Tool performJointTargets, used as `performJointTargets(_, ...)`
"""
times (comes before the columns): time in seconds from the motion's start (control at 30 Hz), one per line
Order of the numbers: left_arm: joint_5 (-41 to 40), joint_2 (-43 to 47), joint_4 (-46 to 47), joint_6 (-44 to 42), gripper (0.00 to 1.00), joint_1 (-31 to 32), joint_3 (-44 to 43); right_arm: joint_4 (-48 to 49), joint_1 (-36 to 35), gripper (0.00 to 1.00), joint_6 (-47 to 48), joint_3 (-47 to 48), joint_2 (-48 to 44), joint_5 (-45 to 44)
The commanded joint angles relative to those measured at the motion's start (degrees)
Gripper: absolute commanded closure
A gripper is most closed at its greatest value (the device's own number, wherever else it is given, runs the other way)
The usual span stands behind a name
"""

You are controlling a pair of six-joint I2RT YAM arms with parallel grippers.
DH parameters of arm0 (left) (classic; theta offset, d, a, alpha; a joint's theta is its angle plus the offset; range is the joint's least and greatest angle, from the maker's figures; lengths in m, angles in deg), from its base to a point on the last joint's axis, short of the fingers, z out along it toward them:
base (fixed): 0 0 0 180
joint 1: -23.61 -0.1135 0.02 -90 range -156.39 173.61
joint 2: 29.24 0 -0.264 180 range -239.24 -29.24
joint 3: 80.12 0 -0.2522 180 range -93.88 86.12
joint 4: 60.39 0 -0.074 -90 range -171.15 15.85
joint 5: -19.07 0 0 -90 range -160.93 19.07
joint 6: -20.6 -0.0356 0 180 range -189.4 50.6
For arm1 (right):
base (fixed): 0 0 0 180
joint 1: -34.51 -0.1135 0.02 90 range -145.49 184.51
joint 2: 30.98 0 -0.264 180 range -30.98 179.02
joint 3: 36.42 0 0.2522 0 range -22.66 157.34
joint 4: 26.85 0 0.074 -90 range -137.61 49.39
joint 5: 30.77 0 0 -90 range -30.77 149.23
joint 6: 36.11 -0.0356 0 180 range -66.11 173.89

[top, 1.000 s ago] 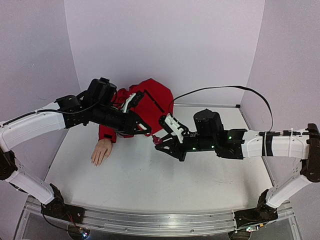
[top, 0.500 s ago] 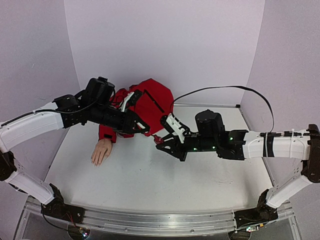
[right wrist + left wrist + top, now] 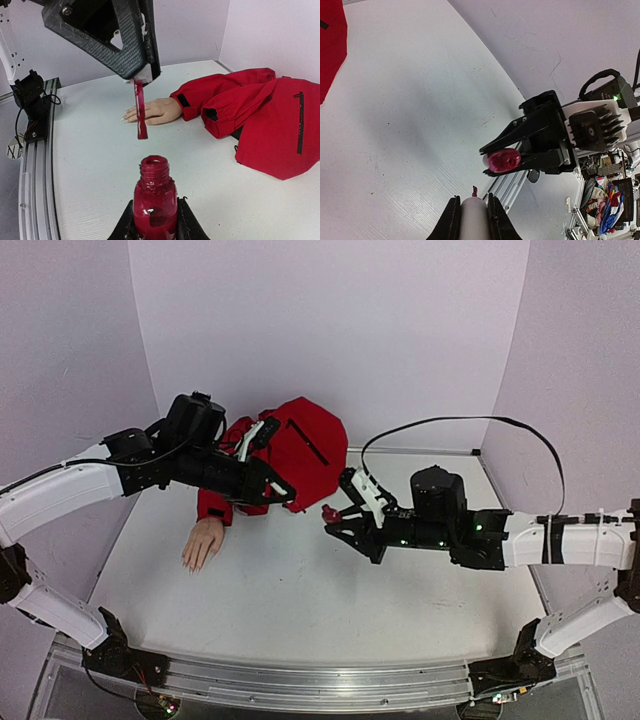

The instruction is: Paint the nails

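**Top view.** Left gripper (image 3: pixel 287 494): raised over the table (image 3: pixel 300 590) beside the red jacket (image 3: pixel 305 440), jaws drawn in on something too small to read here. Right gripper (image 3: pixel 333 519): just beside it, jaws clamped on the polish bottle (image 3: pixel 327 511). Mannequin hand (image 3: pixel 203 542): palm down on the table, well to the left of both.

**Left wrist view.** White cap (image 3: pixel 472 222): pinched between the jaws. Bottle mouth opposite, apart from it.

**Right wrist view.** Brush (image 3: pixel 140 112): red with polish, out of the open bottle, hanging above and beyond its neck. Nails (image 3: pixel 124 119): pale, on the fingertips beyond the brush.

**Step, as judged.** Carry the brush to the first nail. Handling: hold the bottle upright, lower the tip slowly, touch lightly, and stroke along the nail, keeping off the skin.
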State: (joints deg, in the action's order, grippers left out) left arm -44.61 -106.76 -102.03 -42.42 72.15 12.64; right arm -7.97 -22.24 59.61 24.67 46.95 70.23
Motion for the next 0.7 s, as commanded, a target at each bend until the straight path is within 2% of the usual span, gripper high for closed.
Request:
performJointTargets(0.0, -3.4, 3.7, -1.8, -0.7, 1.00, -0.9, -0.2, 7.1, 0.2, 1.00, -1.4, -3.0, -6.6, -8.4)
performJointTargets(0.13, -10.7, 6.4, -7.2, 1.9, 1.00, -2.1, 3.0, 7.2, 1.6, 1.00, -1.4, -5.9, -12.4, -14.9)
performJointTargets(0.3, -25.3, 10.4, -19.0, 10.0, 1.00, -4.9, 6.9, 4.0, 4.0, 1.00, 0.0, -7.3, -18.6, -16.6)
performJointTargets(0.43, -34.2, 13.9, -23.5, 16.5, 1.00, -6.8, 12.1, 1.6, 4.6, 1.00, 3.0, -8.4, -22.4, -19.5)
performJointTargets(0.67, -39.2, 15.4, -25.0, 24.4, 1.00, -13.1, 21.2, 0.1, 4.8, 1.00, 6.4, -9.9, -25.0, -22.9)
